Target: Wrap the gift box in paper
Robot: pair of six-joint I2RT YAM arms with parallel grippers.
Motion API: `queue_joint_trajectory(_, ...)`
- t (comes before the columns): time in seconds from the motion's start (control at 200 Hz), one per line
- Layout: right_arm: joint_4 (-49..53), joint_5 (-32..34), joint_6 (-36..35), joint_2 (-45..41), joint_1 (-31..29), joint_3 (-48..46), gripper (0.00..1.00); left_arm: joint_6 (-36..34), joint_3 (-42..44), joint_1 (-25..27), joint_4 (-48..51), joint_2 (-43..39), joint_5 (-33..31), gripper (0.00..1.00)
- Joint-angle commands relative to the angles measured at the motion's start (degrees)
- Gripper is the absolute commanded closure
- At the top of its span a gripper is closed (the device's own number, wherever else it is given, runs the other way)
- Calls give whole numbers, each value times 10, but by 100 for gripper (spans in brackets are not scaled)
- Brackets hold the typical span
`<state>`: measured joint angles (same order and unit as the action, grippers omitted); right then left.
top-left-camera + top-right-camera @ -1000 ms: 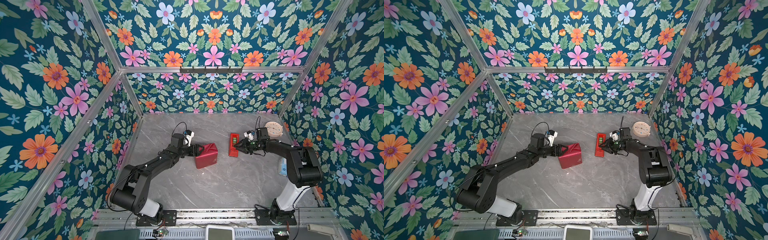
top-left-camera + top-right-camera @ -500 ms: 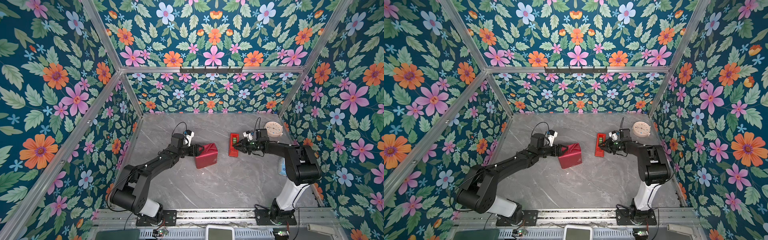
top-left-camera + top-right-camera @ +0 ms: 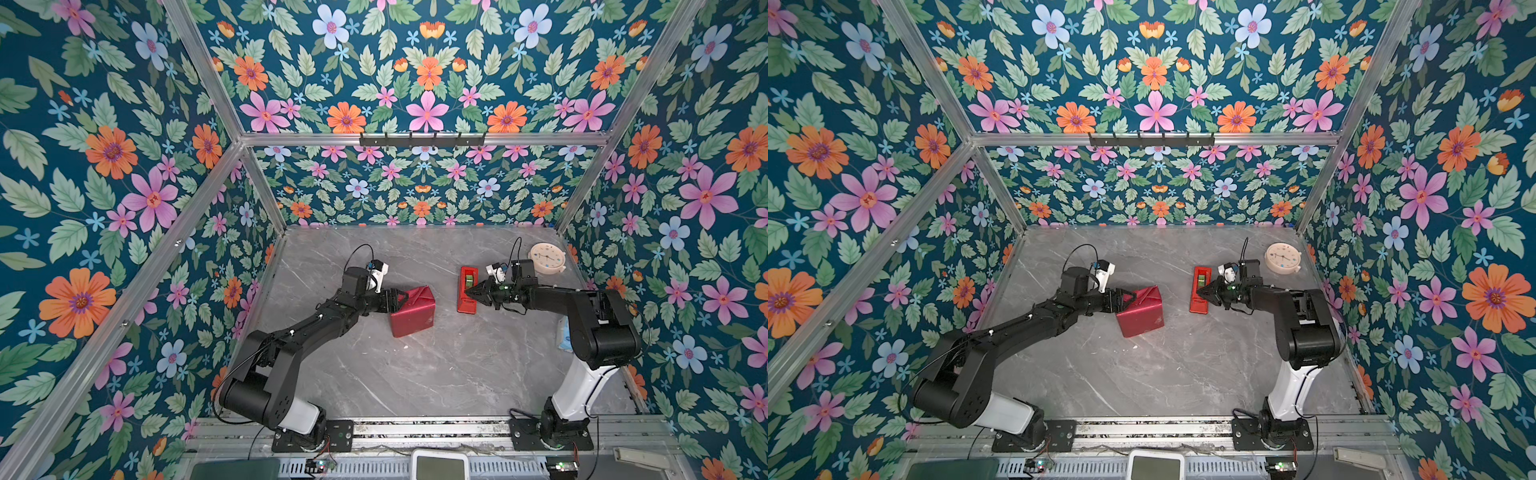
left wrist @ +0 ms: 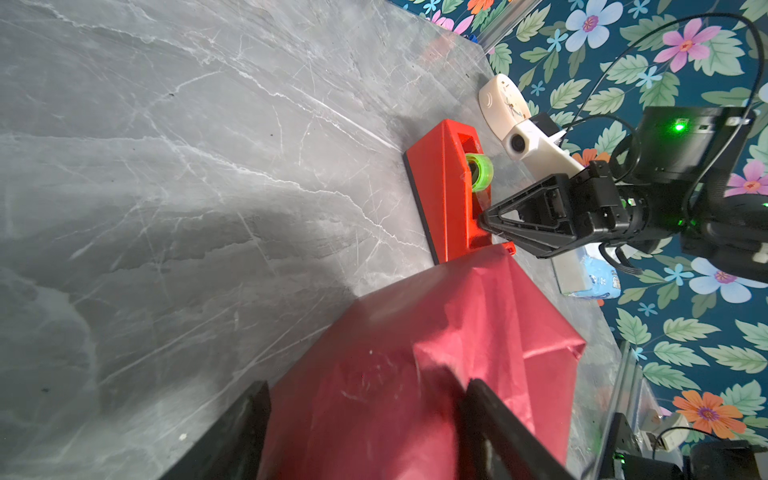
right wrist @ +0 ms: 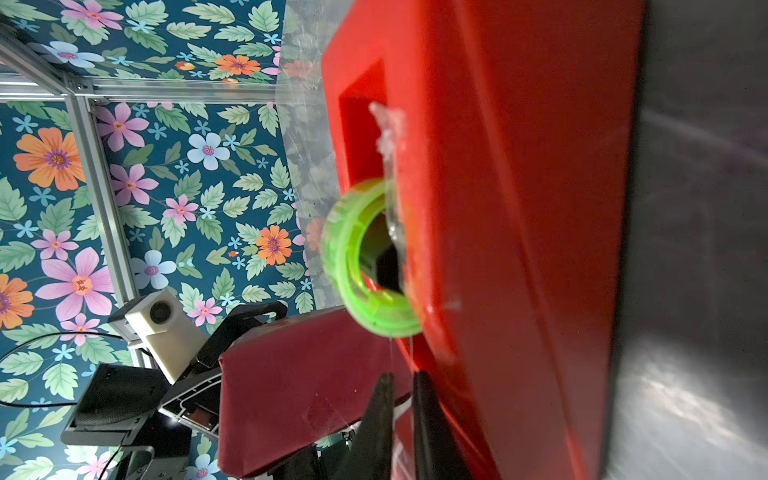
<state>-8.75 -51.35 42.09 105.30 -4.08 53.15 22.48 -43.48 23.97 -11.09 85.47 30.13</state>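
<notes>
Marble surface: taping is being readied.
The wrapped gift box is clamped by the wide left hand; the right hand has been narrowed almost shut at the tape dispenser.

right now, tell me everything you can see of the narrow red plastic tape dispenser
The narrow red plastic tape dispenser stands upright on the grey marble table, right of centre. It has a dark base strip and an open slot holding a green tape roll. The right gripper has its tips together at the cutter end.
</notes>
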Motion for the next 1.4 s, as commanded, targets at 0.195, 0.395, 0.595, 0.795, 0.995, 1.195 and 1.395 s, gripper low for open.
queue_joint_trajectory(0.195,-84,-28,102,0,-1,-18,100,-18,4,-1,72,2,-34,25)
queue_joint_trajectory(0.395,-143,-40,155,-24,-1,-33,100,-18,3,0,73,0,-35,25)
queue_joint_trajectory(0.595,-190,-49,194,-38,-1,-51,100,-20,2,0,74,-2,-38,25)
queue_joint_trajectory(0.795,-191,-47,197,-66,-3,-77,100,-20,1,0,76,-3,-38,25)
queue_joint_trajectory(0.995,-195,-34,199,-92,-14,-116,100,-22,0,0,76,-2,-39,26)
queue_joint_trajectory(1.195,-187,-23,191,-97,-14,-126,100,-23,1,-1,77,-3,-40,26)
queue_joint_trajectory(1.395,-183,-22,191,-85,-15,-106,100,-24,4,-1,79,-6,-43,26)
